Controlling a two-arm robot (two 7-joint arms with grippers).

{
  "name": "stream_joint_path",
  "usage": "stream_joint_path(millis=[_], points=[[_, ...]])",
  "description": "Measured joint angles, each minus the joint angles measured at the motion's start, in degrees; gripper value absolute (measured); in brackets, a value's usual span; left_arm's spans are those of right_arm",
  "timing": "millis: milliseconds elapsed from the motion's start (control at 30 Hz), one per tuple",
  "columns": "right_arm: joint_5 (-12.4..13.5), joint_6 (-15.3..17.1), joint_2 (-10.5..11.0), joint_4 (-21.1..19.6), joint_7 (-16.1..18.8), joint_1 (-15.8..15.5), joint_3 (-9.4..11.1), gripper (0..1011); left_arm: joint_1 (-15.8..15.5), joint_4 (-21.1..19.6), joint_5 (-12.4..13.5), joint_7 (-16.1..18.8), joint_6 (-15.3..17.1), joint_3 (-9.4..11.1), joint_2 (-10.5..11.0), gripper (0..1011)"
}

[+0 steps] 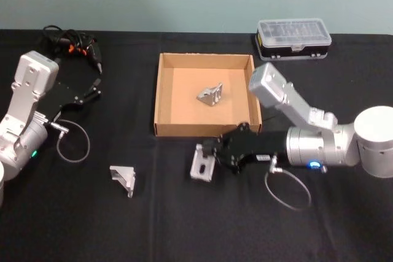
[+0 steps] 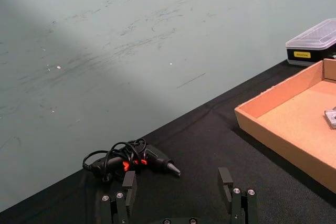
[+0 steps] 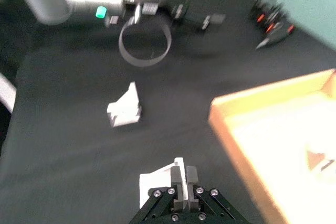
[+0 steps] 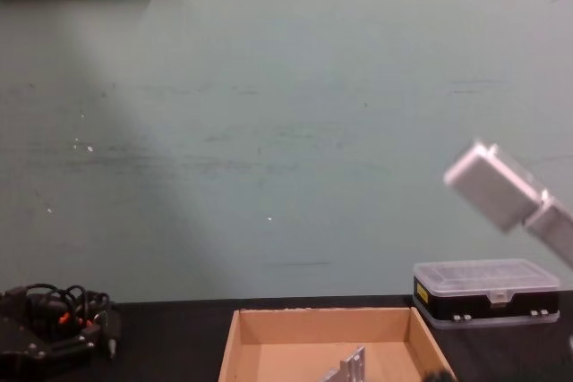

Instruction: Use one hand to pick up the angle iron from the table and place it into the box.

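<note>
Black flat tabletop runs under everything. At nine o'clock from the shallow tan cardboard box, the left gripper hovers empty, fingers spread wide. A loose silver L-shaped metal angle iron lies at seven o'clock. At six o'clock, just outside the front wall, the right gripper is clamped tight on a second angle iron. A third angle iron rests inside the box.
</note>
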Motion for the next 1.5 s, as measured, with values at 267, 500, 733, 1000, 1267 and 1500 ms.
stream_joint_path(millis=[267, 500, 733, 1000, 1267, 1500], points=[[4.01, 0.17, -1.70, -1.24, -4.02, 0.75, 4.31, 57, 0.00, 0.00, 0.00, 0.00, 0.00, 0.00, 0.00, 1011], [4.66, 0.11, -4.46, 2.70, -8.20, 4.59, 6.97, 56, 0.00, 0.00, 0.00, 0.00, 0.00, 0.00, 0.00, 1011], [1.59, 0.24, -8.90, 12.56, -11.82, 10.70, 7.33, 57, 0.00, 0.00, 0.00, 0.00, 0.00, 0.00, 0.00, 1011], [-3.10, 0.01, -14.64, 26.53, -14.35, 17.15, 6.21, 57, 0.00, 0.00, 0.00, 0.00, 0.00, 0.00, 0.00, 1011], [-5.61, -0.18, -17.75, 32.87, -14.43, 19.58, 5.04, 57, 0.00, 0.00, 0.00, 0.00, 0.00, 0.00, 0.00, 1011], [-7.30, -0.38, -19.12, 35.82, -14.35, 20.22, 4.68, 57, 0.00, 0.00, 0.00, 0.00, 0.00, 0.00, 0.00, 1011]])
